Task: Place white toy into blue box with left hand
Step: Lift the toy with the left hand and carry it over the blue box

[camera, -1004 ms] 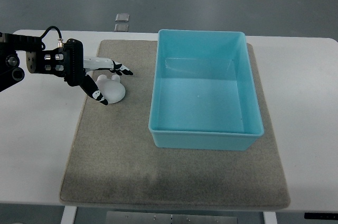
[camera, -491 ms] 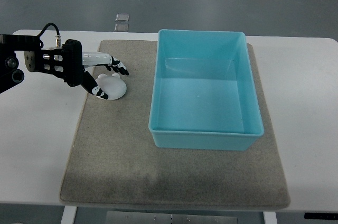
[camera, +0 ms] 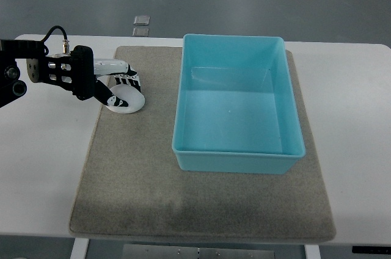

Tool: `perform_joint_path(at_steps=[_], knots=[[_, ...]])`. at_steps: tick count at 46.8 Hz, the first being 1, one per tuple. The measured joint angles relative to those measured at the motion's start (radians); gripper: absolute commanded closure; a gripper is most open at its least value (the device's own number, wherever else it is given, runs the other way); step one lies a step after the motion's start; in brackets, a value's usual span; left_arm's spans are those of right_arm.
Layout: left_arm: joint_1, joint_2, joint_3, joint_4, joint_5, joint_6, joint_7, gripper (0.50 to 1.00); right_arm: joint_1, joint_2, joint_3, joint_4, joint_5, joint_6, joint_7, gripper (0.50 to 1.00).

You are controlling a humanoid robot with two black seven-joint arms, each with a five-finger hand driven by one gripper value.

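The white toy (camera: 129, 100) is a small rounded figure lying on the grey mat (camera: 134, 173), left of the blue box (camera: 235, 109). My left hand (camera: 121, 89) comes in from the left edge and sits over the toy's left side. Its fingers (camera: 130, 79) curl over the top of the toy while the thumb presses from below, so the hand is shut on it. The toy still rests on the mat. The blue box stands open with nothing inside it, about a hand's width to the right of the toy. My right arm does not show.
The mat lies on a white table (camera: 354, 124). Two small square tiles (camera: 141, 25) lie on the floor beyond the table's far edge. Bare mat stretches in front of the toy and the box.
The left hand's fingers, spread above the toy a second ago, have curled down and closed around it. The toy has barely shifted; the box is unmoved.
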Motion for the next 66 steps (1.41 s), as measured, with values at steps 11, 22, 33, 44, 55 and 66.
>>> perform_joint_path(at_steps=[11,22,33,44,55,66], knots=[[0.0,0.0,-0.001,0.0,-0.001,0.004,-0.001,1.0,0.0,0.0,0.0,0.0,0.0,0.0,0.0,0.564],[-0.004,0.0,-0.009,0.0,-0.002,0.028,-0.002,1.0,0.0,0.0,0.0,0.0,0.0,0.0,0.0,0.564],[-0.017,-0.001,-0.016,-0.003,-0.004,0.139,0.0,1.0,0.0,0.0,0.0,0.0,0.0,0.0,0.0,0.564],[-0.023,-0.008,-0.024,-0.03,-0.009,0.309,0.0,1.0,0.0,0.0,0.0,0.0,0.0,0.0,0.0,0.564],[-0.043,-0.031,-0.032,-0.059,-0.015,0.383,-0.002,1.0,0.0,0.0,0.0,0.0,0.0,0.0,0.0,0.564],[-0.046,-0.087,-0.045,-0.058,-0.02,0.387,-0.002,1.0,0.0,0.0,0.0,0.0,0.0,0.0,0.0,0.564]])
